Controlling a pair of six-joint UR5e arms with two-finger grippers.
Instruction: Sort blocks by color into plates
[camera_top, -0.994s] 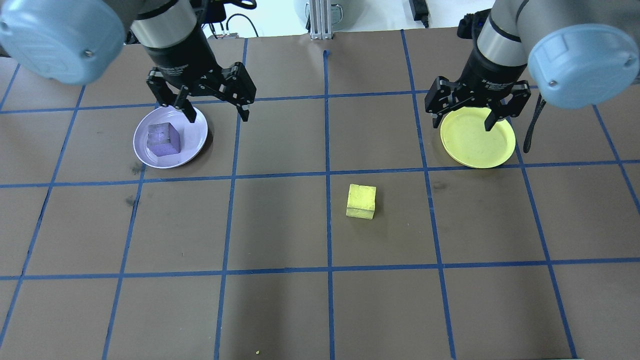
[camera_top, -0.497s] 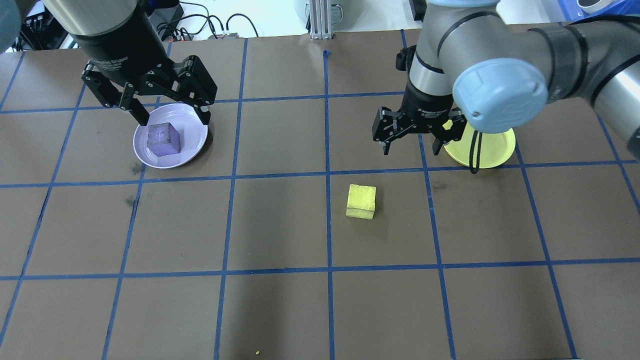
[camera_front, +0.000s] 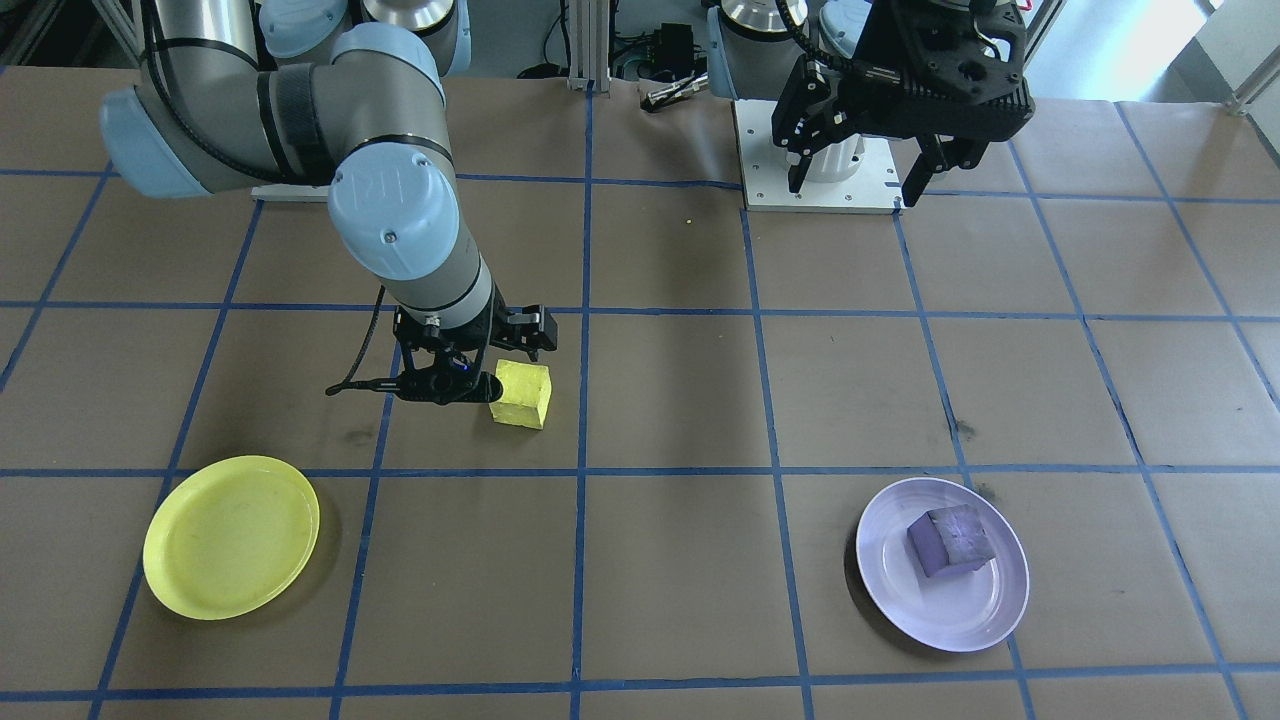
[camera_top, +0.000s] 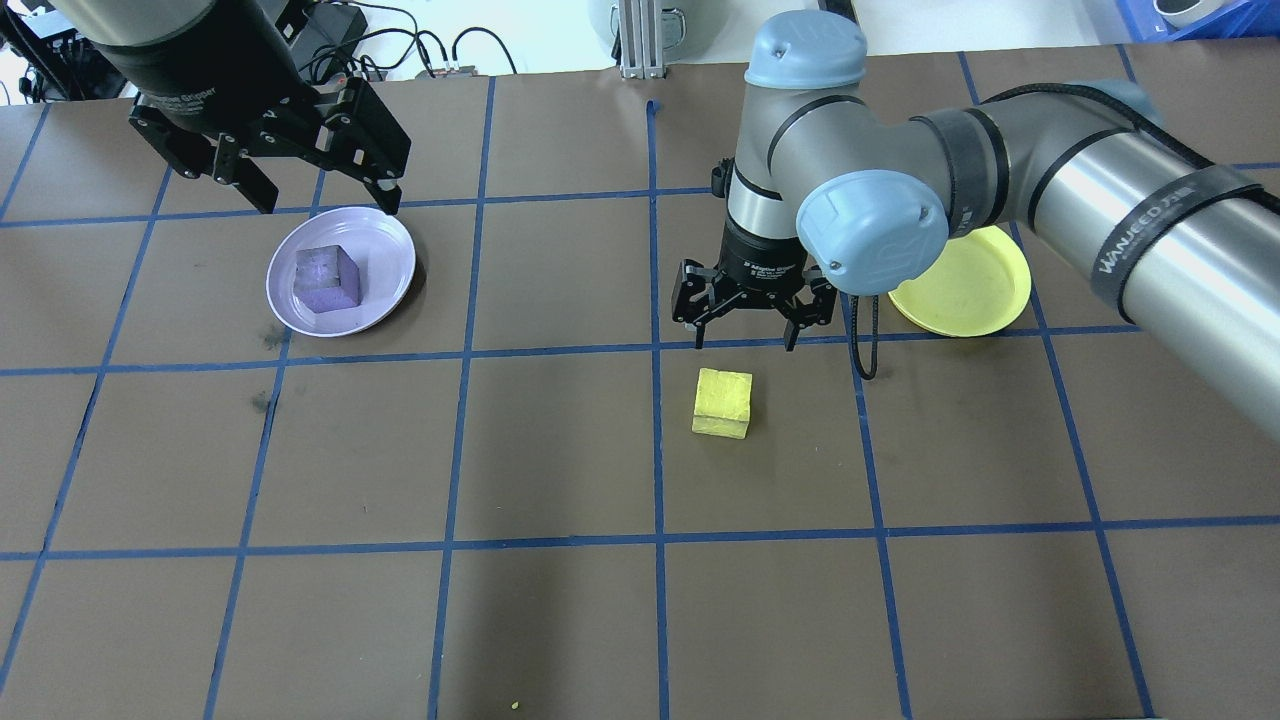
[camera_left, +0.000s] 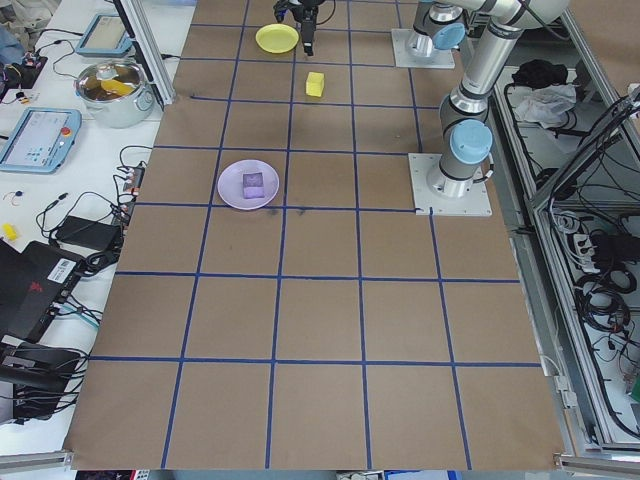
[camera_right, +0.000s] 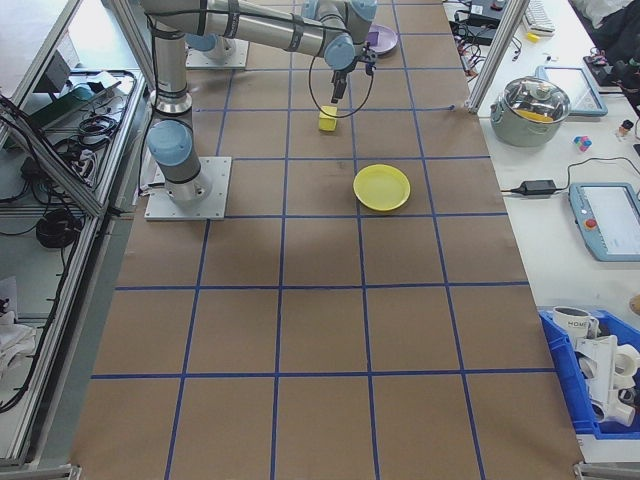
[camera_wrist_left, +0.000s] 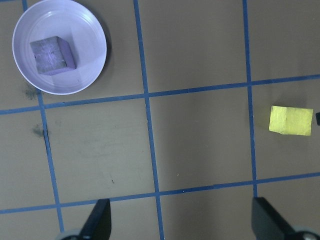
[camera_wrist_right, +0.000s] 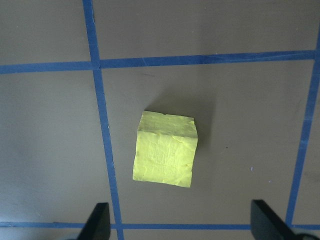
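The yellow block (camera_top: 721, 402) (camera_wrist_right: 166, 155) sits alone on the brown table near the middle. My right gripper (camera_top: 745, 340) hovers open just behind and above it, with nothing between its fingers. The yellow plate (camera_top: 975, 290) (camera_front: 230, 535) lies empty to the right, partly hidden by the right arm in the overhead view. The purple block (camera_top: 328, 279) (camera_wrist_left: 52, 55) rests inside the lavender plate (camera_top: 388, 258) (camera_front: 950, 620) at the left. My left gripper (camera_top: 328, 203) is open and empty, raised high and well back from the plate.
Blue tape lines divide the table (camera_top: 560, 450) into squares. A black cable (camera_top: 862, 345) hangs from the right wrist beside the gripper. The left arm's white base plate (camera_front: 820, 195) sits at the robot's edge. Benches with a pot (camera_left: 115, 85) flank the table's ends.
My right gripper swung from over the yellow plate leftward and forward to just behind the yellow block. The left gripper rose and drew back from the lavender plate. Neither block moved.
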